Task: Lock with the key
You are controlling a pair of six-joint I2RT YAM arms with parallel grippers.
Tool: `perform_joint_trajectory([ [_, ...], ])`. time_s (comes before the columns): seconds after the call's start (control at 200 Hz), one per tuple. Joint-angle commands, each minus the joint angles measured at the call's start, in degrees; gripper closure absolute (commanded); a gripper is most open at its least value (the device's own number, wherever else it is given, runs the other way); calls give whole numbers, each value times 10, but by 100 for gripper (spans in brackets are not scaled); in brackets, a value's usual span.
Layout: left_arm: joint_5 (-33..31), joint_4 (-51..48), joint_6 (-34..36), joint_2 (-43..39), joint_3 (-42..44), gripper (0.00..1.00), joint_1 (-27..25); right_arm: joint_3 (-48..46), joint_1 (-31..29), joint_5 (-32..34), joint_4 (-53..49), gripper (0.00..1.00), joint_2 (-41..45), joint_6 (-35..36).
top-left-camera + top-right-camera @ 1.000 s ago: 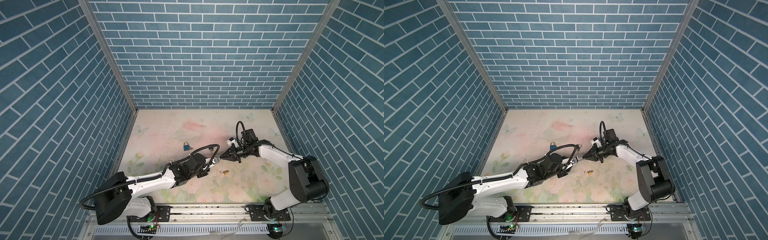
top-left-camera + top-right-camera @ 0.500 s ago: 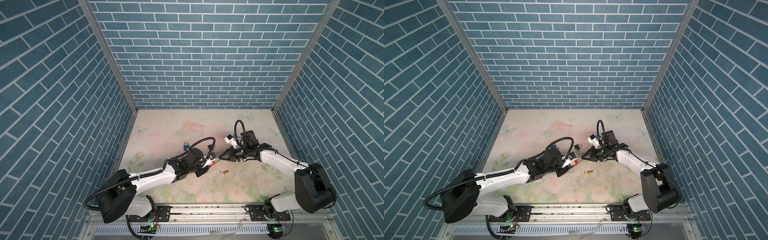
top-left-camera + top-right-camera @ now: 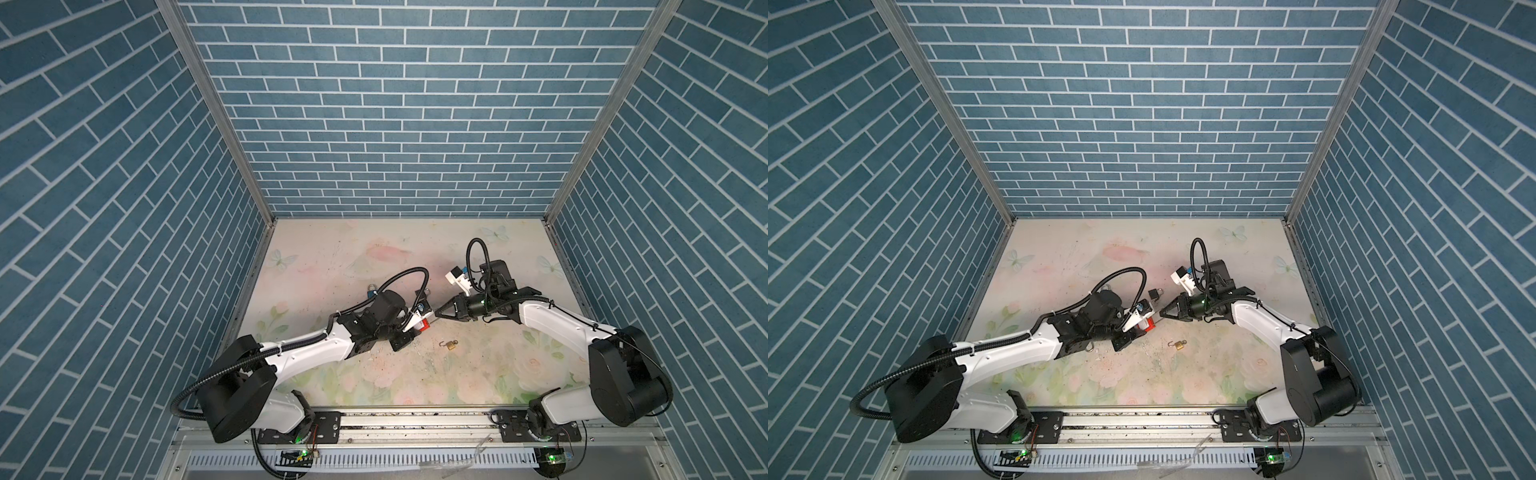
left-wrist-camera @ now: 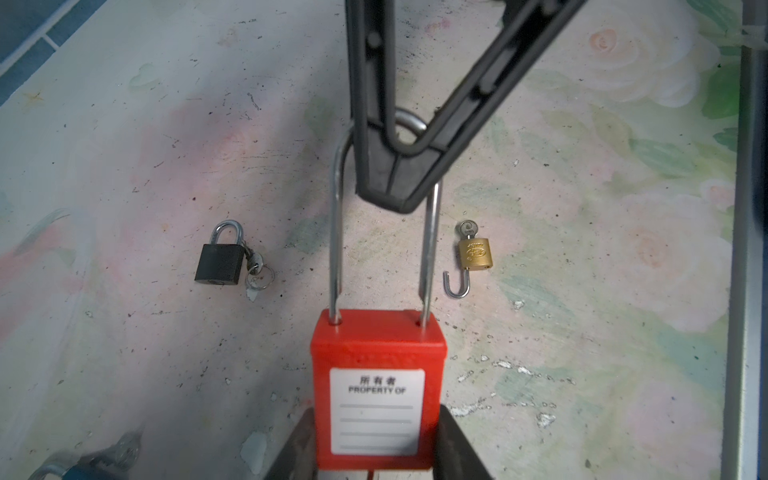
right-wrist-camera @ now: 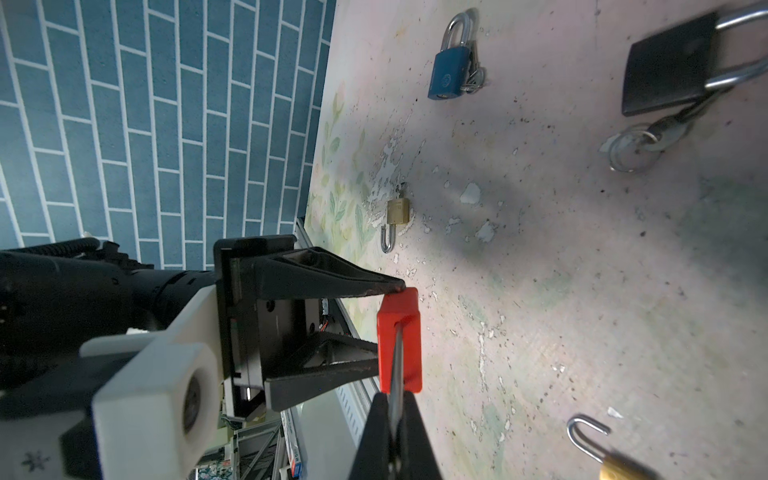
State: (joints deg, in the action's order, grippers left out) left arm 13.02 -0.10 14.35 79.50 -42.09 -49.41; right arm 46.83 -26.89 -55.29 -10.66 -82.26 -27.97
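Where the red padlock (image 4: 376,374) is: held up between the two grippers over the middle of the desk (image 4: 582,374), apart from the other locks.
Left gripper (image 4: 376,453): partly open, with one finger (image 5: 324,274) pressed on each narrow side of the red body, so it carries the lock by its body.
Right gripper (image 4: 395,183): closed tight, with its fingertips pinched on the upper part of the shackle (image 4: 336,232). In the right wrist view the shackle runs edge-on between them.
Shackle: long and silver, with both legs reaching the holes in the top of the red body. Whether it is latched cannot be told.
Label (image 4: 377,411): white, on the face turned to the left wrist camera, printed "PROPERTY OF" above blank lines.
Black padlock (image 4: 219,262): flat on the desk with its shackle closed and a key ring (image 4: 259,274) touching its side. It lies behind the grippers in a top view.
Brass padlock (image 4: 475,253): flat on the desk, nearer the front rail than the grippers. Its shackle is swung open and a key (image 4: 467,227) sits in its base.
Blue padlock (image 5: 449,79): flat on the desk with its shackle closed and keys just beside it, behind the left arm.
Second brass padlock (image 5: 398,211): small, with its shackle open, lying farther off near the desk's front edge.
Desk surface: pale floral print, scuffed, with paint flaked off in patches.
Walls (image 3: 395,104): blue brick pattern on three sides.
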Motion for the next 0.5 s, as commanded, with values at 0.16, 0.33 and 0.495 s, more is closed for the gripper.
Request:
perform_joint_trajectory([
  [0.16, 63, 78, -25, -8, -23, 100, 9, -10, -22, -63, 36, 100, 6, 27],
  [0.33, 44, 91, -32, -11, -36, 100, 10, -7, -25, -54, 25, 100, -7, 26],
  [0.495, 28, 100, -26, -13, -32, 100, 10, 11, -24, -10, 2, 100, 7, 29],
])
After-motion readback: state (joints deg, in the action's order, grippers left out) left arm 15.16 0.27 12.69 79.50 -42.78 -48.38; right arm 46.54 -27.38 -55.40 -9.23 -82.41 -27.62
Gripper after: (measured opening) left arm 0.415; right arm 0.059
